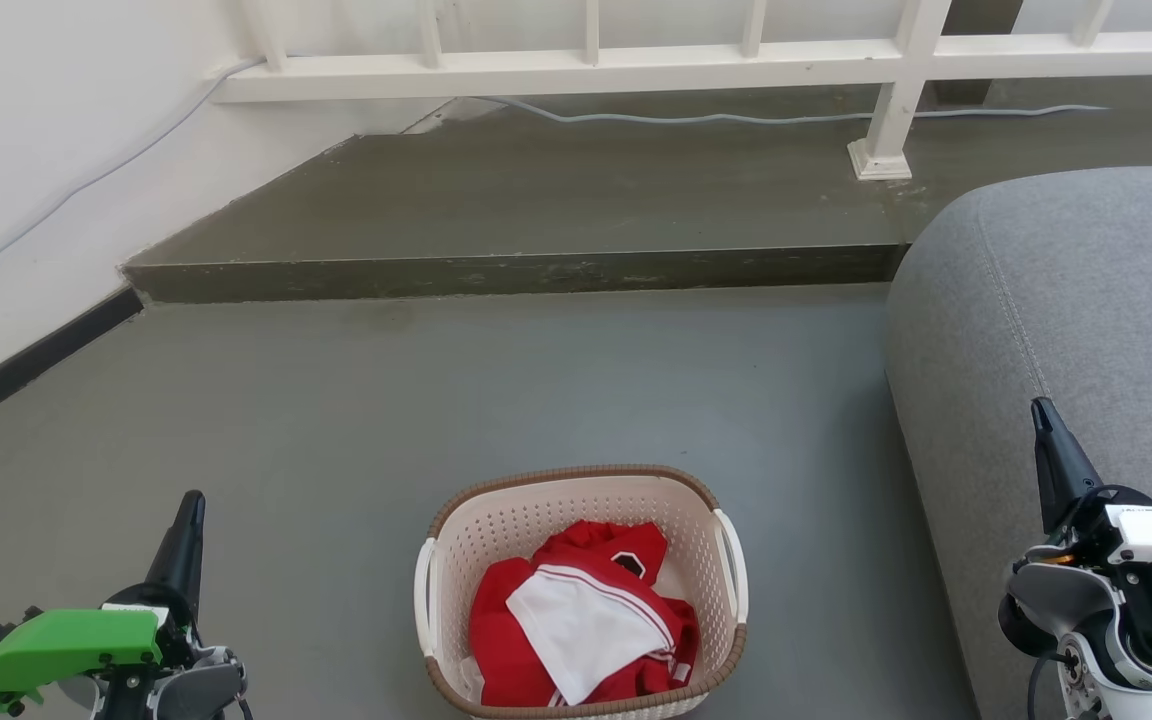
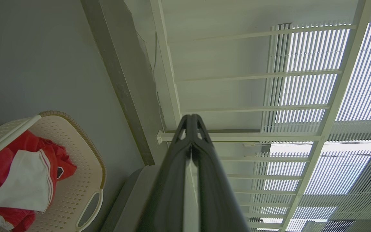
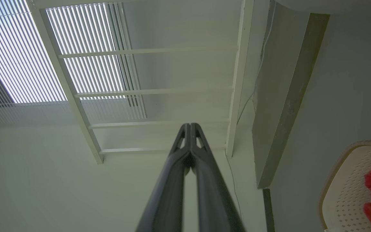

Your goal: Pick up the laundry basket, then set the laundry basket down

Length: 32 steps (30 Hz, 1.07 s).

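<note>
Soft even daylight, sharp head view, slatted blinds (image 2: 359, 83) blown out with glare, wrist views bent at edges

Laundry basket (image 1: 536, 520) stands on floor (image 1: 436, 400), left of sofa (image 1: 1086, 300).

A home: grey sofa (image 1: 1066, 330), white railing (image 1: 716, 60), laundry basket (image 1: 581, 500).

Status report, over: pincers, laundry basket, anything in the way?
Shut and empty: left pincer, right pincer. Untouched on the floor between them: laundry basket, red and white clothes inside. Near right pincer: grey sofa.
</note>
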{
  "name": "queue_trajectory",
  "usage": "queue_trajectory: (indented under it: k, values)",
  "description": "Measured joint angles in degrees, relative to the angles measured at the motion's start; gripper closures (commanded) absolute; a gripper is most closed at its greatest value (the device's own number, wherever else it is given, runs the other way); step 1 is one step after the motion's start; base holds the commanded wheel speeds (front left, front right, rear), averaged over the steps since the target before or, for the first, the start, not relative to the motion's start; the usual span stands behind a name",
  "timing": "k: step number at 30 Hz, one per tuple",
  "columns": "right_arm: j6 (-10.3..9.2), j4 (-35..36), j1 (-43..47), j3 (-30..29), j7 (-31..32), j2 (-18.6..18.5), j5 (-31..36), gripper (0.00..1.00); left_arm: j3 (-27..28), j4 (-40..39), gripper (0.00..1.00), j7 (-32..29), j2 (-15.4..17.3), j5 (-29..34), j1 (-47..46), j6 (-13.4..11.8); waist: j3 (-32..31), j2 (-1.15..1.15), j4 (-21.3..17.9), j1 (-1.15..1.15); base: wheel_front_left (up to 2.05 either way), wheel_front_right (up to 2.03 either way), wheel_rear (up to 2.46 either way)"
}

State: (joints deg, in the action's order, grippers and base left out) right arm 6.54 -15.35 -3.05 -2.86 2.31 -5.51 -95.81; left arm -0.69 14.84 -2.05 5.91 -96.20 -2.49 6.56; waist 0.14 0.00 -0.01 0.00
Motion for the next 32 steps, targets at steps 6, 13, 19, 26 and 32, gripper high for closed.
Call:
queue_trajectory:
  k: [6,13,19,26,32]
  values:
    - [0.00,-0.1,0.0,0.0,0.0,0.0,0.0,1.00,0.0,0.2,1.00,0.0,0.0,0.0,0.0,0.1,0.0,0.00,0.0,0.00,0.00,0.00,0.00]
    - [0.00,-0.2,0.0,-0.1,0.0,0.0,0.0,1.00,0.1,0.5,1.00,0.0,0.0,0.0,0.0,0.1,0.0,0.00,0.0,0.00,0.00,0.00,0.00]
    - [0.01,-0.2,0.0,-0.1,0.0,0.0,0.0,1.00,0.1,0.6,1.00,0.0,0.0,0.0,-0.1,0.3,0.0,0.00,0.0,0.00,0.00,0.00,0.00]
    - [0.01,-0.3,0.0,-0.1,0.0,0.0,0.0,1.00,0.2,0.7,1.00,0.0,0.0,0.0,-0.1,0.3,0.0,0.00,0.0,0.00,0.00,0.00,0.00]
    - [0.01,-0.3,0.0,-0.2,0.0,0.0,0.0,1.00,0.2,0.8,1.00,0.0,-0.1,0.0,-0.1,0.3,0.0,0.00,0.0,0.00,0.00,0.00,0.00]
